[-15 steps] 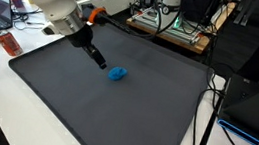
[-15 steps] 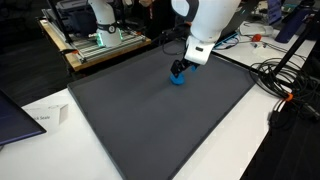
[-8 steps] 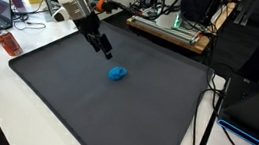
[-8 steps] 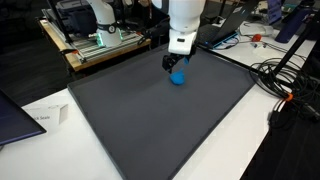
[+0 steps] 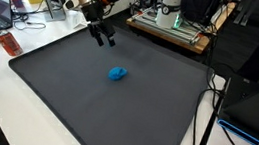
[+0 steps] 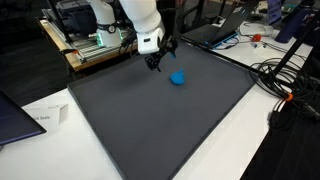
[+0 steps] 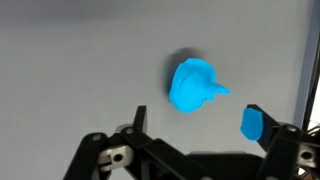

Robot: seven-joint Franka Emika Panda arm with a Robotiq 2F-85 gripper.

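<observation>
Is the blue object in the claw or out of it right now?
Out. The blue object lies on the dark mat, apart from the claw, whose jaws stand open and empty above the mat.

A small bright-blue lump (image 5: 117, 74) of irregular, crumpled shape, with one pointed tip, is seen lying free on the dark grey mat (image 5: 75, 101), nearer its far edge.
</observation>
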